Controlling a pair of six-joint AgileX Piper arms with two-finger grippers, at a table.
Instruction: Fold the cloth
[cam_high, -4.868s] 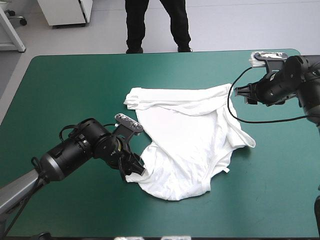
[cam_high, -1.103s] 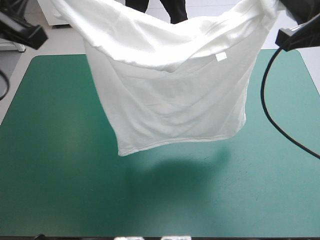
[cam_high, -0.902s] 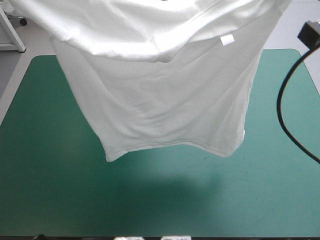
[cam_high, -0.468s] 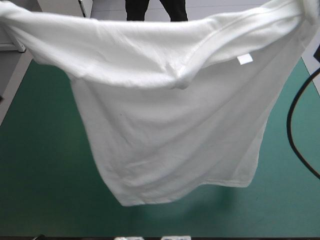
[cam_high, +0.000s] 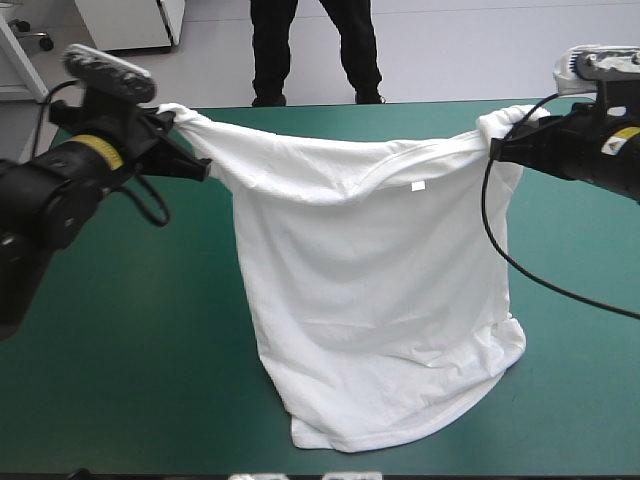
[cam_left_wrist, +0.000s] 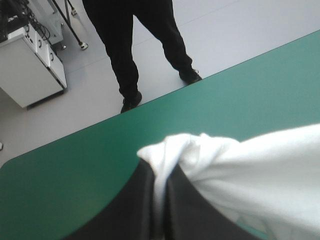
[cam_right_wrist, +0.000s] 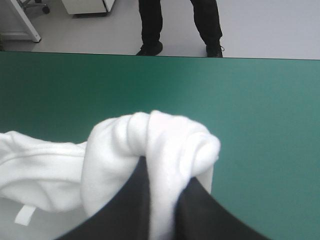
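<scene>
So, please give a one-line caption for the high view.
Left end effector and right end effector hold the white T-shirt spread, hem on the table.

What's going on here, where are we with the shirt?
Both arms hold the T-shirt up by its top corners. The left gripper and the right gripper are each shut on a bunched corner, with the cloth stretched between them over the table. Its lower part drapes toward the near edge and seems to rest on the cover. No fold is made yet.
</scene>
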